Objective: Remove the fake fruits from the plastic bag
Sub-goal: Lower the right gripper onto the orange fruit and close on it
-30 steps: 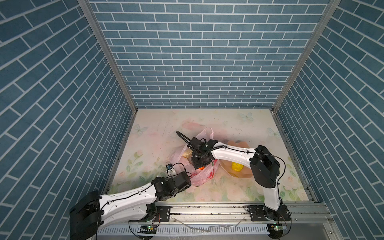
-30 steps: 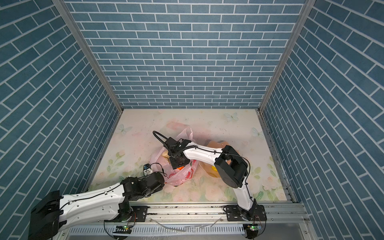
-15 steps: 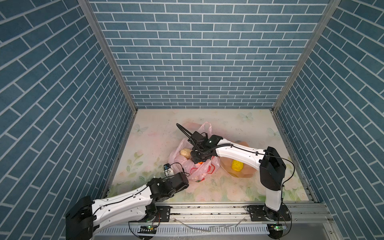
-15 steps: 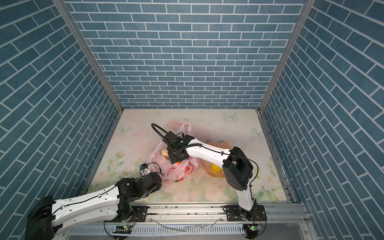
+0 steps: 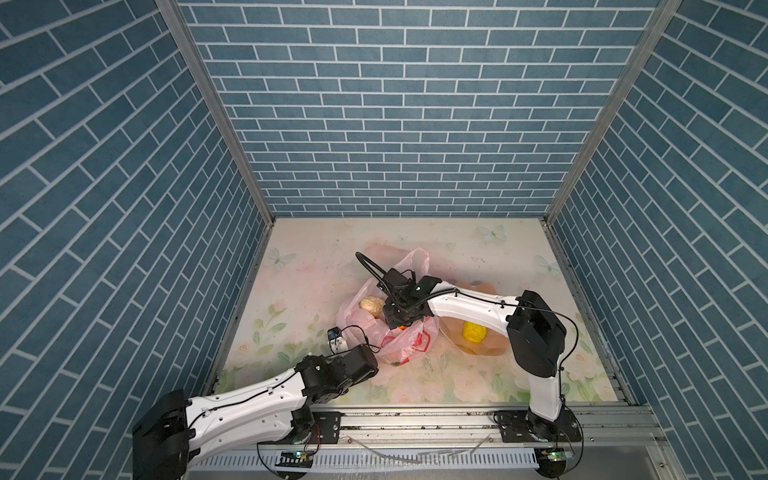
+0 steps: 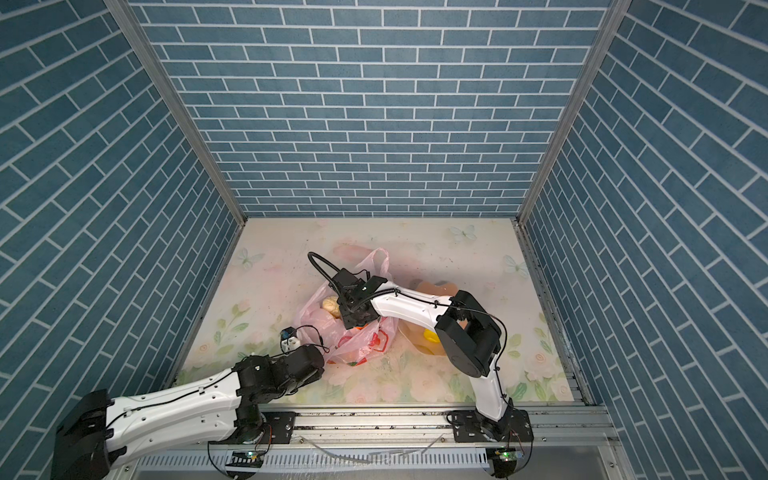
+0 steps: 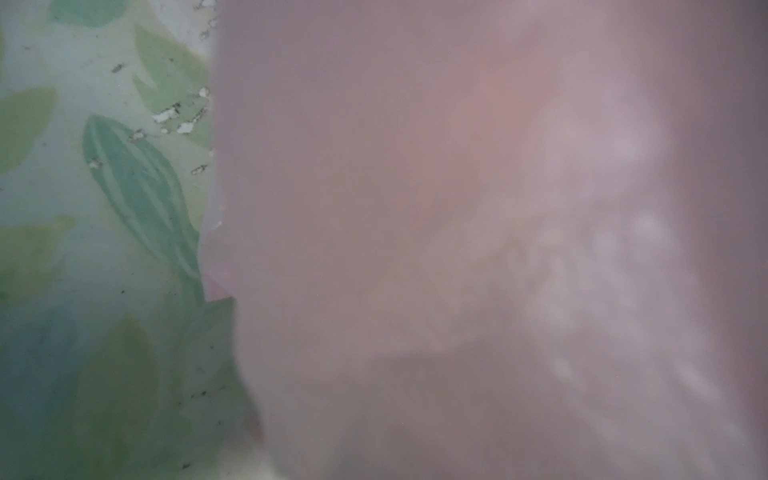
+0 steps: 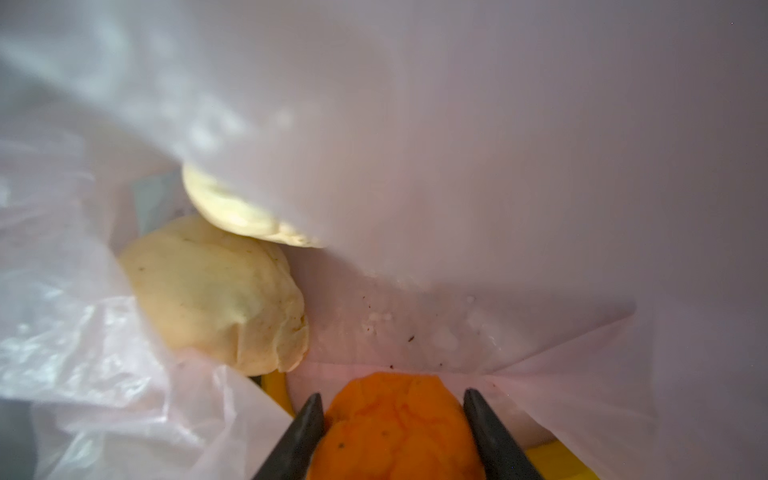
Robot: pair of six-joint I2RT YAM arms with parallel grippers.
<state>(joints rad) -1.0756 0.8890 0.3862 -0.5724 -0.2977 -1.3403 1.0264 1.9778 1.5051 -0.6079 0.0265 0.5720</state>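
Note:
The pale-pink plastic bag lies crumpled at mid-table. My right gripper reaches down into its mouth and is shut on an orange fake fruit. Beside it inside the bag lie two cream bumpy fruits, and a bit of yellow shows under them. One cream fruit shows in both top views. My left gripper sits at the bag's front-left corner, and the plastic stretches toward it. Pink plastic fills the left wrist view and hides the fingers.
A peach-pink bowl stands right of the bag under my right arm, with a yellow fruit in it. Blue brick walls close in the left, back and right. A metal rail runs along the front.
The bag's mouth has spread open and a cream fruit now shows more clearly in the top views. The right gripper has shifted slightly inside the bag; the left gripper stays at the bag's corner.

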